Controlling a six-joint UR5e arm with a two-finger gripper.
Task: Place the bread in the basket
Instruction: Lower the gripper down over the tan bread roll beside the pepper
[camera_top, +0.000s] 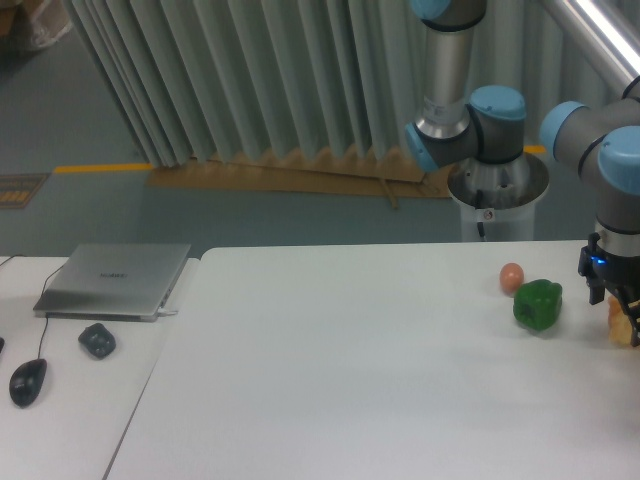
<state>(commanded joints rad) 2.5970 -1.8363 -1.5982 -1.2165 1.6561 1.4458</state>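
The gripper (622, 308) stands at the far right edge of the view, held well above the table (350, 370). Its dark fingers (603, 290) reach down in front of the bread (622, 325), a pale golden-tan lump partly cut off by the frame edge. The bread sits well below the jaws. The jaws are open and not clamped on it.

Just to the camera-left of the jaws lies a glossy green pepper (537, 304), resting on the table. Further left and slightly behind it, touching or nearly touching the pepper, is a small orange-pink ball (512, 277).

Far from the jaws, at the opposite side, a closed laptop (115, 280), a dark mouse (28, 380) and a small dark object (97, 340) rest on an adjoining surface.
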